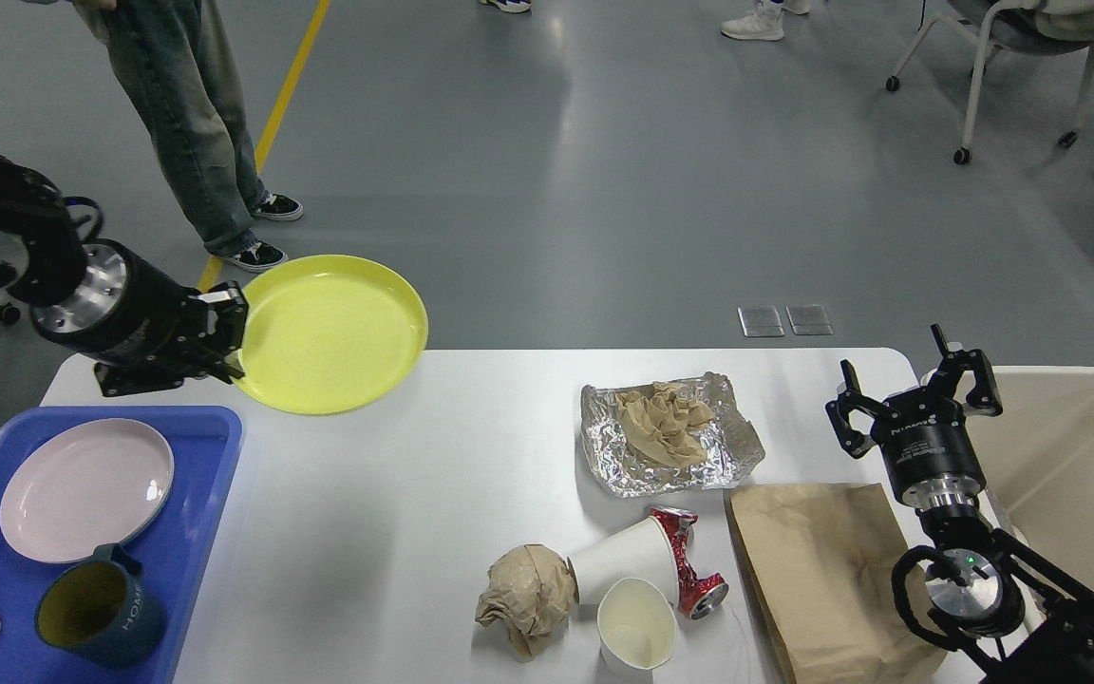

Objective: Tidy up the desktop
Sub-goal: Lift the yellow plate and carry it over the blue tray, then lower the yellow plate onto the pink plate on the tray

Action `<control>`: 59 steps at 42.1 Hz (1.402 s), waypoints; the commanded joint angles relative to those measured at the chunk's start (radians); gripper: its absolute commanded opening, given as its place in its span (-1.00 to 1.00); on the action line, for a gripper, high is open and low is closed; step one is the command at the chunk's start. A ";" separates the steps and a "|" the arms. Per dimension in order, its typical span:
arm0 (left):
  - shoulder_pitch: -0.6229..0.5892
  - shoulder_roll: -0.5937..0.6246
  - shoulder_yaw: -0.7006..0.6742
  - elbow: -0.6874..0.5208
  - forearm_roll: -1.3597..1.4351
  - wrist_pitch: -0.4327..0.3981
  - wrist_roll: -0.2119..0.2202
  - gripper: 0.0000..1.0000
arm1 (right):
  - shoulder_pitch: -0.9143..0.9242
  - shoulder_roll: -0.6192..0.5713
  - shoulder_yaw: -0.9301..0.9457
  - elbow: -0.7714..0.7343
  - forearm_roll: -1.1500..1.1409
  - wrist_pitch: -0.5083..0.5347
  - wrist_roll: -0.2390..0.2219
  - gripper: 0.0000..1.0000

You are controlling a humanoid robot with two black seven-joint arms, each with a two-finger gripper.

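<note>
The desktop [395, 494] lies bare mid-left; left gripper [229, 337] seemingly pinches the yellow plate [329, 332] rim, right gripper [917, 389] spread.

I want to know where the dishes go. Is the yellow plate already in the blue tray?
No, the left claw holds the yellow plate up, outside the blue tray.

The paper bag [818, 579] and blue tray [200, 532] run off the bottom edge.
</note>
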 commanded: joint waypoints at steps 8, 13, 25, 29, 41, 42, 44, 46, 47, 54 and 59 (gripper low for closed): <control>0.139 0.186 0.086 0.193 0.003 -0.059 -0.005 -1.00 | -0.001 -0.001 0.000 0.000 0.000 0.000 0.000 1.00; 0.236 0.258 0.074 0.293 0.004 -0.082 -0.001 -1.00 | 0.000 0.000 0.000 0.000 0.000 0.000 -0.001 1.00; 0.491 0.399 -0.070 0.517 0.016 -0.073 0.011 -1.00 | 0.000 0.000 0.000 0.000 0.000 0.000 0.000 1.00; 0.657 0.404 -0.194 0.606 0.033 -0.066 0.014 -1.00 | -0.001 0.000 0.000 0.000 0.000 0.000 -0.001 1.00; 0.977 0.387 -0.417 0.797 0.046 -0.020 0.015 -1.00 | 0.000 0.000 0.000 0.000 0.000 0.000 0.000 1.00; 1.000 0.381 -0.425 0.819 0.046 -0.010 0.012 -1.00 | -0.001 0.000 0.000 0.000 0.000 0.000 0.000 1.00; 1.008 0.372 -0.430 0.836 0.046 -0.004 0.012 -1.00 | 0.000 0.000 0.000 0.000 0.000 0.001 0.000 1.00; 1.011 0.358 -0.428 0.845 0.046 0.001 0.011 -1.00 | -0.001 0.000 0.000 0.000 0.000 0.000 0.000 1.00; 1.015 0.353 -0.428 0.850 0.046 0.003 0.011 -1.00 | -0.001 0.000 0.000 0.000 0.000 0.000 -0.001 1.00; 1.052 0.324 -0.430 0.857 0.046 0.038 0.012 -1.00 | 0.000 0.000 0.000 0.000 0.000 0.000 0.000 1.00; 1.062 0.307 -0.430 0.856 0.046 0.053 0.014 -1.00 | -0.001 0.000 0.000 0.000 0.000 0.000 0.000 1.00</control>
